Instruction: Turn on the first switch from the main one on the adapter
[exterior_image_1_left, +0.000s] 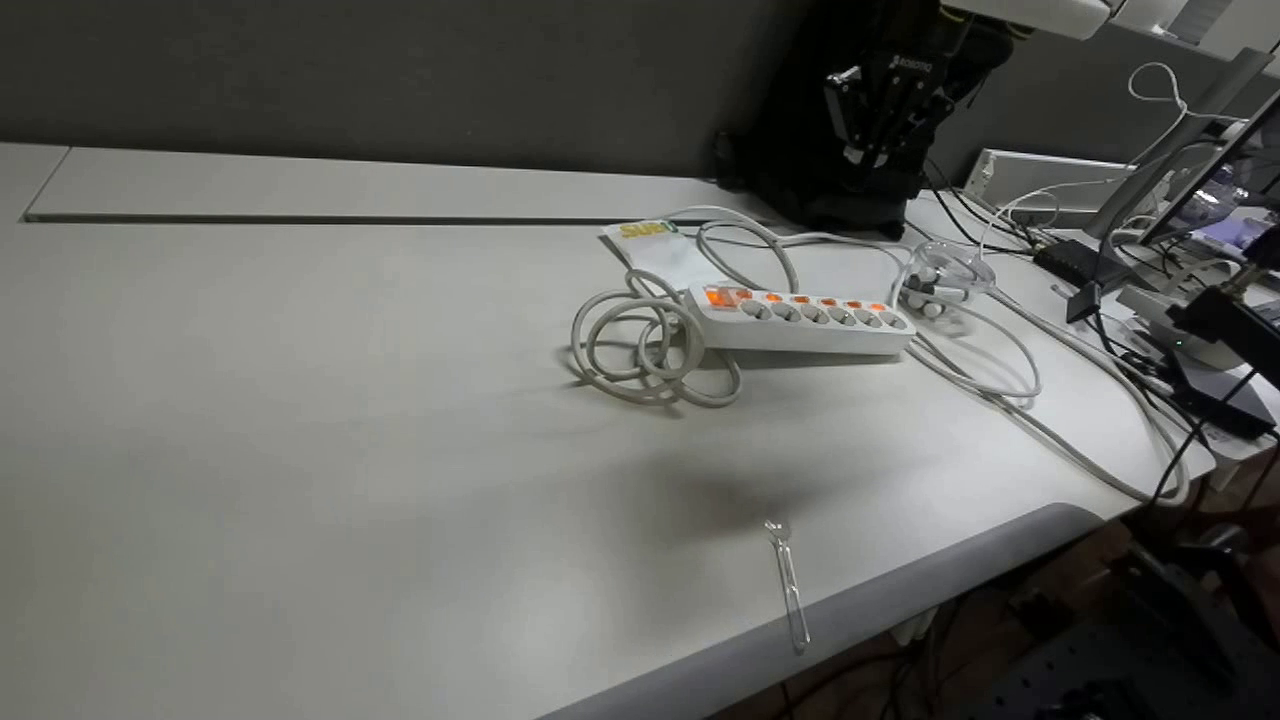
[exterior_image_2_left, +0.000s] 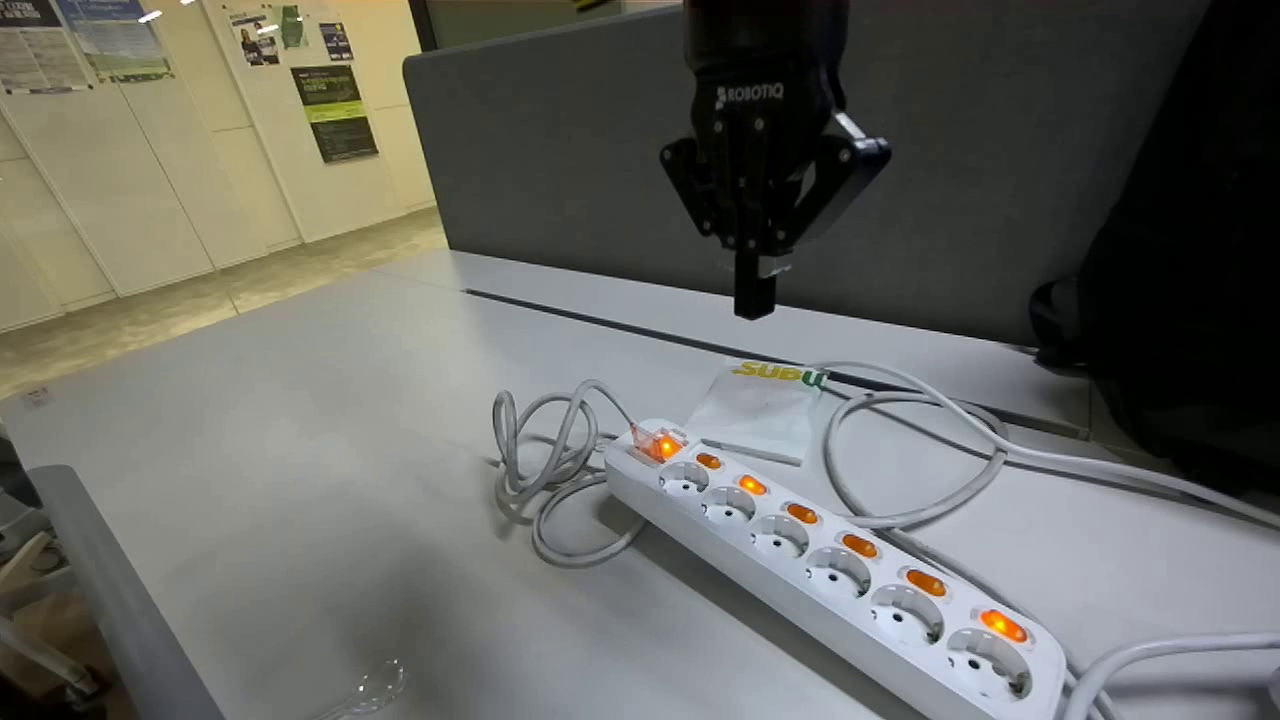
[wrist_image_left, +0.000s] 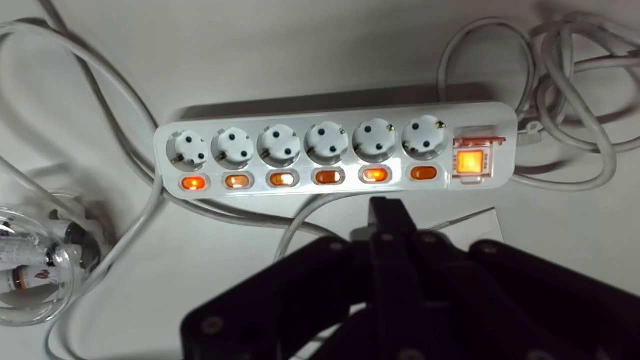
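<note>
White plastic is being tinted orange along the top of the adapter, which is being supported by the table, with a coil of grey cable being seen at its main-switch end and a clear container near its far end. The main switch is being lit; next to it, the first small switch is being shown dark, while the second switch and the end switch are being lit. Above the table and apart from the adapter, the gripper is being held, its fingers being pressed together with nothing being gripped between them. In the wrist view, the fingertips are being seen just beside the switch edge of the adapter. Near the adapter, a white printed sheet is being shown in both exterior views, while a clear utensil is being supported partly by the table's grey edge. A black bag is being backed by the partition.
</note>
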